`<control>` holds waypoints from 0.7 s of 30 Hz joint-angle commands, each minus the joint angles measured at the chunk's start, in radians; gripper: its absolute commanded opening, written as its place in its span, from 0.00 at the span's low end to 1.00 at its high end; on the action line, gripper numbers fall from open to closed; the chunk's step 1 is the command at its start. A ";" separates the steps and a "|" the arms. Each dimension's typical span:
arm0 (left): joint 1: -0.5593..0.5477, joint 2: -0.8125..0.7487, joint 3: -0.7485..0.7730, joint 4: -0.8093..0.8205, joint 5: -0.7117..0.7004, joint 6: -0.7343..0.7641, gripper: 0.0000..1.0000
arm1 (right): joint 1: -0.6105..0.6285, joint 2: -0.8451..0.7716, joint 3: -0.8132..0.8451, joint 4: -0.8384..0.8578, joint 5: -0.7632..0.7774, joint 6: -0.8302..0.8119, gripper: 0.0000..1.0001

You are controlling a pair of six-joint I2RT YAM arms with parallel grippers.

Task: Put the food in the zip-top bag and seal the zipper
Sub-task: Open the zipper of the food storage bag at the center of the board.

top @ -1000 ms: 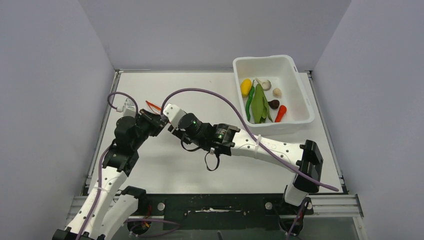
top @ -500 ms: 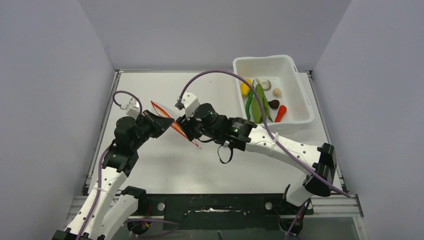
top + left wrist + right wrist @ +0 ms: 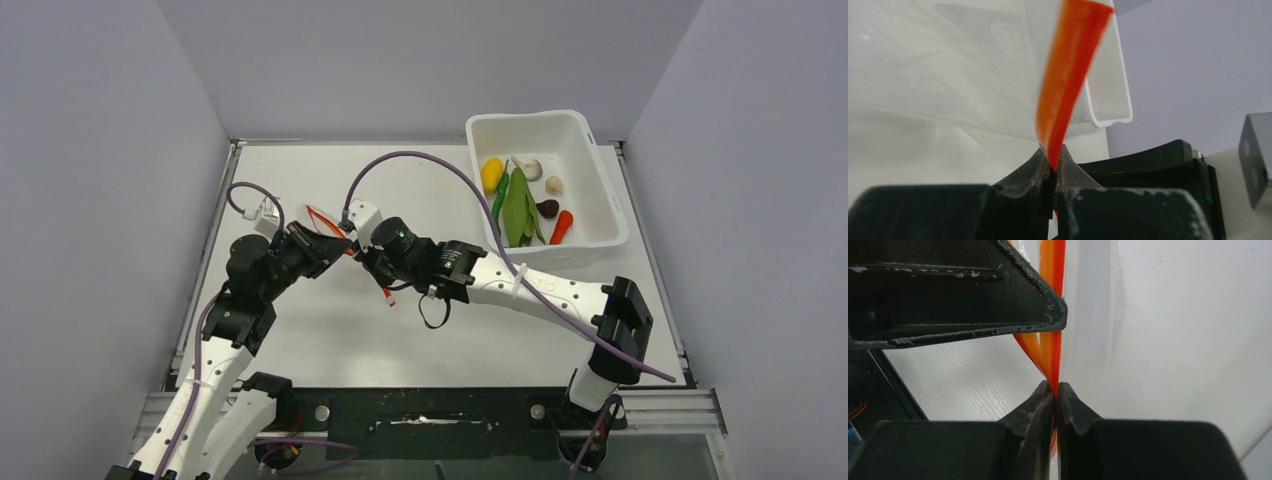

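Observation:
The clear zip-top bag hangs between my two grippers above the table's left middle. Its red-orange zipper shows in the left wrist view and the right wrist view. My left gripper is shut on the strip, as the left wrist view shows. My right gripper is shut on the strip close beside it. The food lies in the white tub: yellow lump, green leaf, green pepper, orange-red cone, maroon piece, beige piece.
The white rigid tub stands at the back right of the table, and its rim shows behind the bag in the left wrist view. Purple cables loop over both arms. Grey walls close in the table on three sides.
The right gripper had moved a little to the right; it has now moved back left towards the left gripper, and the strip between them is short.

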 commanded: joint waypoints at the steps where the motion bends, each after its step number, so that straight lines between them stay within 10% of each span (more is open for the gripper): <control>1: 0.003 -0.014 0.046 0.000 0.015 0.046 0.06 | -0.013 -0.054 -0.036 0.097 0.029 0.007 0.05; 11: 0.002 -0.001 0.025 0.116 0.083 0.042 0.40 | -0.115 -0.179 -0.185 0.223 -0.199 0.132 0.01; 21: 0.001 0.042 -0.100 0.411 0.204 -0.065 0.44 | -0.156 -0.209 -0.216 0.290 -0.350 0.188 0.00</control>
